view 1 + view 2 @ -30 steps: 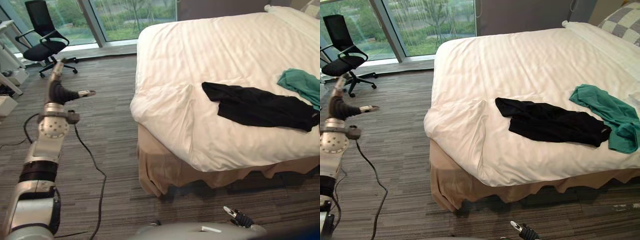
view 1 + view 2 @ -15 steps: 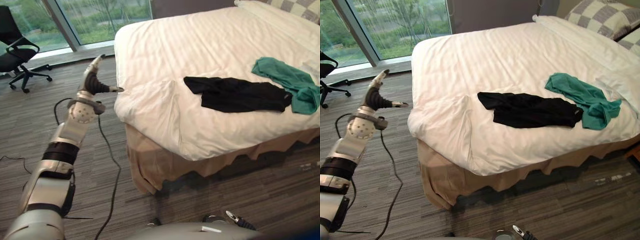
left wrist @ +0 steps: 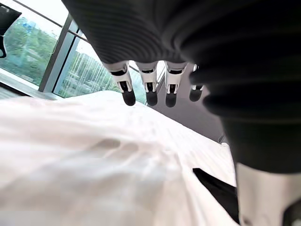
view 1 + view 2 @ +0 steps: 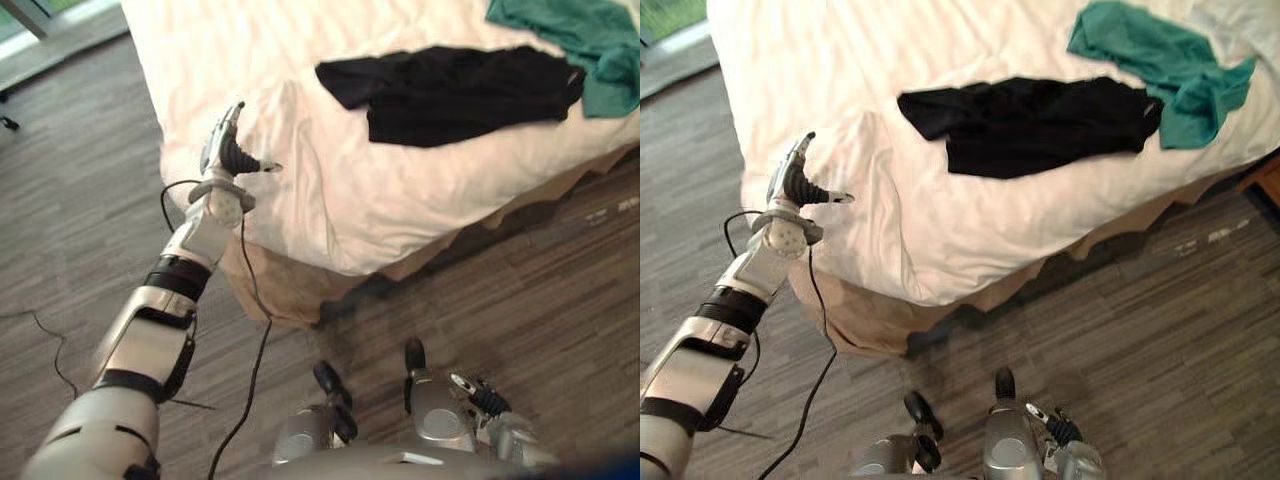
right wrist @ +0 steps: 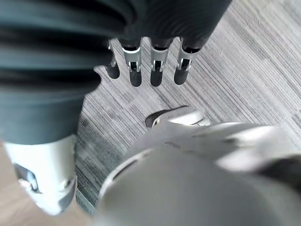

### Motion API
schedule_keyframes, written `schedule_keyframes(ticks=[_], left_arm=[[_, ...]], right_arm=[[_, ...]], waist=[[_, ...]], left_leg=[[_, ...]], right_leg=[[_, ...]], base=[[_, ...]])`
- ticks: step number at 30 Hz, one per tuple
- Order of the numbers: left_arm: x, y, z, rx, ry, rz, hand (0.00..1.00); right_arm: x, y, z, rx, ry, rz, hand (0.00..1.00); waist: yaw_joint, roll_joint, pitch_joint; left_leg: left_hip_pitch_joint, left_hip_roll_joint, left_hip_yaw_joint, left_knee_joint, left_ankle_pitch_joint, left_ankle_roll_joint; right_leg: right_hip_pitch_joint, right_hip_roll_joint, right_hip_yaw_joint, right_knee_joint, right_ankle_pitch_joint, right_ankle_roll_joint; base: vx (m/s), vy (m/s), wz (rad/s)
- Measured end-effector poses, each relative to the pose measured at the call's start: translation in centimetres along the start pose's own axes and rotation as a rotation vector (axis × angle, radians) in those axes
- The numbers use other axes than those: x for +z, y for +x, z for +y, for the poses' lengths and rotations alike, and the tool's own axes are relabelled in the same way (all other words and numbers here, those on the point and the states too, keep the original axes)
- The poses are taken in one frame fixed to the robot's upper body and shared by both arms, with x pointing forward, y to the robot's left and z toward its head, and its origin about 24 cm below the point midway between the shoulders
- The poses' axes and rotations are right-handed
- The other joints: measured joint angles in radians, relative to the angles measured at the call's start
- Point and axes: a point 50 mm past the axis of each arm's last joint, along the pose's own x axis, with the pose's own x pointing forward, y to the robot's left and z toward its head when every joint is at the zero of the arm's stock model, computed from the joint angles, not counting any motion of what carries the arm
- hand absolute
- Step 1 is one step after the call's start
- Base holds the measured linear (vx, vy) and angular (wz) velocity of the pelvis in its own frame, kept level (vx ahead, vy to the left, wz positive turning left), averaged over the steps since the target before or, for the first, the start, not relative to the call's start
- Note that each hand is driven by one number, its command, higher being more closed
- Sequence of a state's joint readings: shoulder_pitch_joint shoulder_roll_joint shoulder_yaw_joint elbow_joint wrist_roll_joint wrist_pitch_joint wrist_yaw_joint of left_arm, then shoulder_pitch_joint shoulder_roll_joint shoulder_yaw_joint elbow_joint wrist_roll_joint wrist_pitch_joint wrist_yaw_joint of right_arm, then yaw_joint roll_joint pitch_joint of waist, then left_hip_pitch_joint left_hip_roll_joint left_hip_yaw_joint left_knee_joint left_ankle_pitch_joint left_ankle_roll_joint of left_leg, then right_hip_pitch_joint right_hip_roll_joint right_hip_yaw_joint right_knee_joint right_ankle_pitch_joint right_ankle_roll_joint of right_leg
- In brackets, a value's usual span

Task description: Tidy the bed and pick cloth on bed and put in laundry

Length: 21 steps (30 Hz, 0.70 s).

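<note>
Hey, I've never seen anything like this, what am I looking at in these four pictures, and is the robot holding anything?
This is a humanoid robot with two arms. The two wide pictures come from cameras in its head, looking down. The other two come from a camera on each wrist, looking along the fingers. The left robot hand reaches over the corner of the bed, fingers straight, holding nothing. The right robot hand hangs low over the floor, also open and empty. On the white bed lie a black cloth and, beside it, a green cloth.
</note>
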<state>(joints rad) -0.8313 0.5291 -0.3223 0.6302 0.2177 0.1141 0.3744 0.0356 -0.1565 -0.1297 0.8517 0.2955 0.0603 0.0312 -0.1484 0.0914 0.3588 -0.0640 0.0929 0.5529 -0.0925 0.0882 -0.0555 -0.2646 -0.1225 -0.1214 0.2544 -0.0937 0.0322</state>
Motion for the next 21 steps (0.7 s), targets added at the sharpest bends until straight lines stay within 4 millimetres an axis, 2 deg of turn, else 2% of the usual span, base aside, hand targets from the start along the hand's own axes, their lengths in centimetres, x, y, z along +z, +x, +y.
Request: schedule_keyframes(ticks=[2,5,6,10,15,21], left_arm=[[1.2,0.5,-0.2,0.026,0.0,0.026,0.0],[2.3,1.3,0.0,0.057,0.06,0.087,0.0],[2.6,1.4,-0.1,0.065,0.069,0.125,1.0],[3.7,1.9,0.6,0.124,0.083,0.187,1.0],[3.6,2.0,1.3,0.22,0.049,0.246,1.0],[3.5,1.8,0.8,0.228,-0.047,0.273,1.0]], right_arm=[[1.5,0.0,1.2,0.029,0.01,-0.074,0.0],[3.7,-0.1,3.1,0.089,0.048,-0.175,0.0],[4.4,-0.2,3.6,0.106,0.073,-0.21,0.0],[6.1,-0.4,5.4,0.169,0.133,-0.281,0.0],[7.4,-0.6,7.2,0.224,0.145,-0.331,0.0],[7.5,-0.6,7.2,0.222,0.137,-0.336,0.0]], waist=[[0.002,-0.019,0.022],[0.013,-0.049,0.08],[0.019,-0.052,0.084],[0.031,-0.053,0.086],[0.033,-0.062,0.094],[0.044,-0.062,0.094]], left_leg=[[-0.078,0.01,0.022,0.072,-0.021,0.01],[-0.155,0.061,0.043,0.208,-0.08,0.016],[-0.194,0.084,0.045,0.276,-0.115,0.018],[-0.305,0.129,0.043,0.407,-0.181,0.034],[-0.327,0.148,0.04,0.484,-0.231,0.04],[-0.313,0.132,0.038,0.498,-0.241,0.044]], right_leg=[[-0.072,-0.02,0.002,0.054,-0.014,-0.002],[-0.114,-0.019,0.009,0.095,-0.016,-0.006],[-0.138,-0.016,0.008,0.11,-0.019,-0.009],[-0.214,-0.017,0.011,0.153,-0.026,-0.005],[-0.22,-0.019,0.02,0.171,-0.029,-0.001],[-0.221,-0.042,0.024,0.213,-0.054,0.004]], base=[[-0.06,-0.028,0.1],[-0.04,-0.042,-0.04],[-0.08,-0.026,-0.05],[-0.06,0.022,0.0],[0.0,0.051,-0.04],[0.05,0.023,0.04]])
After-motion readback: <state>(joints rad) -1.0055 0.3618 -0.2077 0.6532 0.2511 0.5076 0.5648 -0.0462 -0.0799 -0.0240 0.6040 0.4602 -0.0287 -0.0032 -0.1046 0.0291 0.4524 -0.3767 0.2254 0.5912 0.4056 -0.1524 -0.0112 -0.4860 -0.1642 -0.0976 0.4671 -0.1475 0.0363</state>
